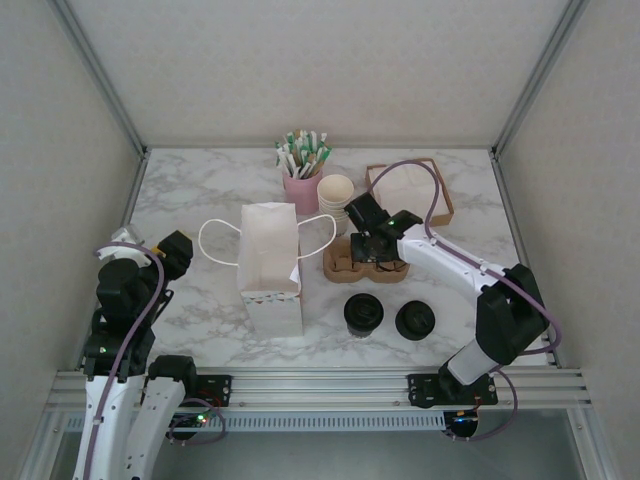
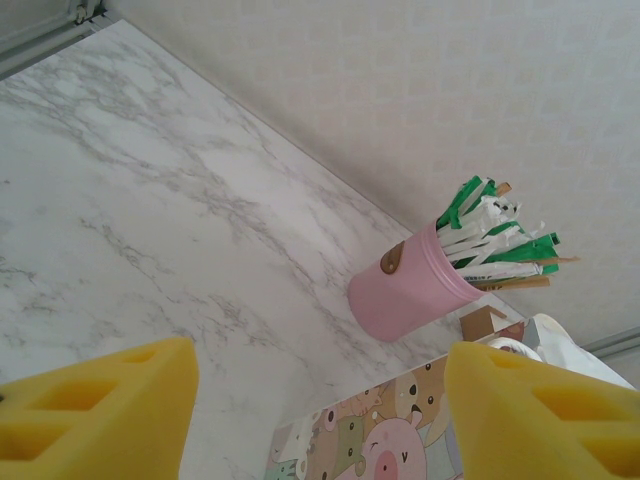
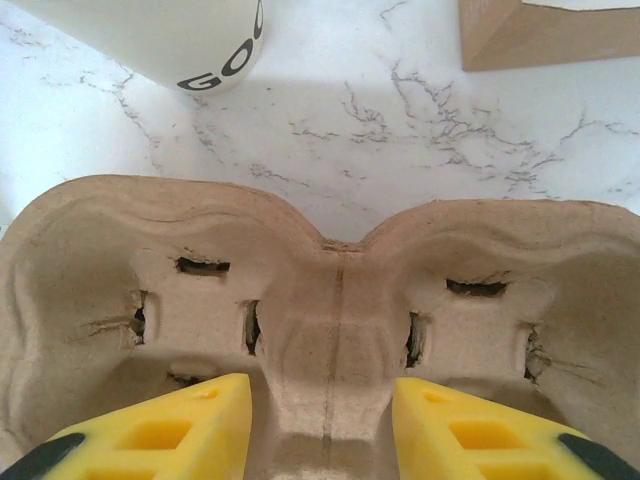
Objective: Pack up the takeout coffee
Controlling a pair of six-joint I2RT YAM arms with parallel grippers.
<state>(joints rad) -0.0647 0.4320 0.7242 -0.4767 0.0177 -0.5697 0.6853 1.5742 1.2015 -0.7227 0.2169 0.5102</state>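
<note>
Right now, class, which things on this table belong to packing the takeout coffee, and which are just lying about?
For the job: coffee, carrier, bag.
Lying about: lids, cups, straw pot, box.

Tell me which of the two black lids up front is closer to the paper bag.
The left black lid, just beside the paper bag's near corner; the right black lid sits farther off to the right.

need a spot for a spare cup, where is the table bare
Bare marble lies left of the pink straw holder, behind the paper bag. Crowded right of the bag: pulp carrier, two lidded coffees, cup stack.
</note>
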